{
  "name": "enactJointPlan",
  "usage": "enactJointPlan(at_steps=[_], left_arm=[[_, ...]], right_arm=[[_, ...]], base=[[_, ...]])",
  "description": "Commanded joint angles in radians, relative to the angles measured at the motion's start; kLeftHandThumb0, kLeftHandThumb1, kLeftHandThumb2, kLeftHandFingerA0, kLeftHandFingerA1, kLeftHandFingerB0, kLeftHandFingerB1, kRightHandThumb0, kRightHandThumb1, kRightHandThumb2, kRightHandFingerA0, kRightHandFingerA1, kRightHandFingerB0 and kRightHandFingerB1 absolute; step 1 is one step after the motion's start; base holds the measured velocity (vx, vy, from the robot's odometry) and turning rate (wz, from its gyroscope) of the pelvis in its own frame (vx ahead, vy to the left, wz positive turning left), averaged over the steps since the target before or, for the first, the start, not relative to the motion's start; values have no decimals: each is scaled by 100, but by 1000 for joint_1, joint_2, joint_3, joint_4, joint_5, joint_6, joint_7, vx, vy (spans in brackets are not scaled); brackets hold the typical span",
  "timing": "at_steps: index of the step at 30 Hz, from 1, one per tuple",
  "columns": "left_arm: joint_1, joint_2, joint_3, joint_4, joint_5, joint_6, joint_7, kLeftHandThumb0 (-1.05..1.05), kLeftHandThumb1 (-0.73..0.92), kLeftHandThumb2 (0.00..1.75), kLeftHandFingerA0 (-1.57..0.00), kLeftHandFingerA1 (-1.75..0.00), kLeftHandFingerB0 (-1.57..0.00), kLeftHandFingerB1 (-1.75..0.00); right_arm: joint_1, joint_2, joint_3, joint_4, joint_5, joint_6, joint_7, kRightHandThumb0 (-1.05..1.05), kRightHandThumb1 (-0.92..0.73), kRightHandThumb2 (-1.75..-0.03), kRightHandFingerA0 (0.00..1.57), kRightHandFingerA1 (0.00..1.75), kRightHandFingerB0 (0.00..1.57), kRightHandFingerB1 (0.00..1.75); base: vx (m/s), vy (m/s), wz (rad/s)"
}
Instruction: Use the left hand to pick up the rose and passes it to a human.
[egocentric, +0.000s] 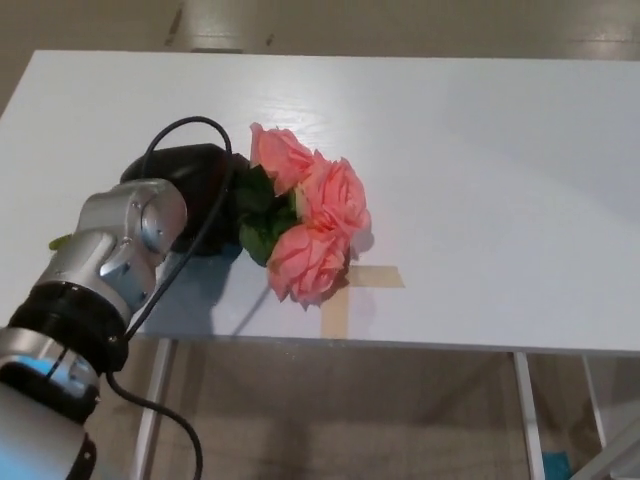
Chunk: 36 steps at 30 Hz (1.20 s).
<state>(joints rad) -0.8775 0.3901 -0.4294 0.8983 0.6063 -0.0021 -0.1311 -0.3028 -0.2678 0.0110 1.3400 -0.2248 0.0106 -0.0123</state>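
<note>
Soft, even light is falling from above. The white table (480, 180) is glaring faintly near its far edge. The rose (310, 225) is casting a soft shadow onto the tape cross (345, 290). The near arm is looking slightly blurred; overall sharpness is modest.

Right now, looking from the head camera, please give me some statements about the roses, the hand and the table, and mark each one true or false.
1. The roses are pink, three blooms together with green leaves. True.
2. The left hand is at the stem end of the roses, left of the blooms. True.
3. The tape cross lies at the far edge of the white table. False: it is near the front edge, just beside the lowest bloom.
4. The right hand is also touching the roses. False: no right hand is in view.
5. A person's hand is reaching for the roses. False: no person shows.
</note>
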Motion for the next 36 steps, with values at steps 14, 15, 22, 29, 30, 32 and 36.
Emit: enactJointPlan(at_steps=[14,15,22,29,30,32,36], left_arm=[[95,-35,232,-153,-104,-199,280,-14,79,63,-73,-159,-88,-89],[96,-36,235,-154,-103,-200,279,-14,79,63,-73,-159,-88,-89],[79,-51,309,-237,-171,-170,224,-13,79,65,-77,-137,-81,-100],[67,-70,366,-318,-237,-119,170,-14,80,70,-77,-148,-73,-120],[56,-89,397,-341,-288,-91,145,-14,80,70,-77,-148,-73,-120],[55,-102,415,-359,-305,-64,132,-15,81,70,-78,-150,-72,-122],[48,-125,457,-406,-346,3,98,-13,86,66,-84,-144,-69,-123]], right_arm=[[35,-1,-9,7,6,-3,-23,-39,-73,-62,61,41,52,38],[35,-1,-9,7,6,-3,-23,-39,-73,-62,61,41,52,38],[33,-4,-6,6,3,1,-17,-39,-74,-62,61,41,52,37],[37,-5,-8,7,5,-1,-10,-40,-74,-62,60,40,51,37],[38,-6,-8,6,4,-3,-8,-40,-74,-62,60,40,51,37],[40,-7,-6,7,2,-4,-7,-40,-74,-62,59,40,51,37],[40,-7,-5,8,1,-4,-3,-40,-74,-62,59,40,52,37]], base=[[0,0,0],[0,0,0],[0,0,0],[0,0,0],[0,0,0],[0,0,0],[0,0,0]])
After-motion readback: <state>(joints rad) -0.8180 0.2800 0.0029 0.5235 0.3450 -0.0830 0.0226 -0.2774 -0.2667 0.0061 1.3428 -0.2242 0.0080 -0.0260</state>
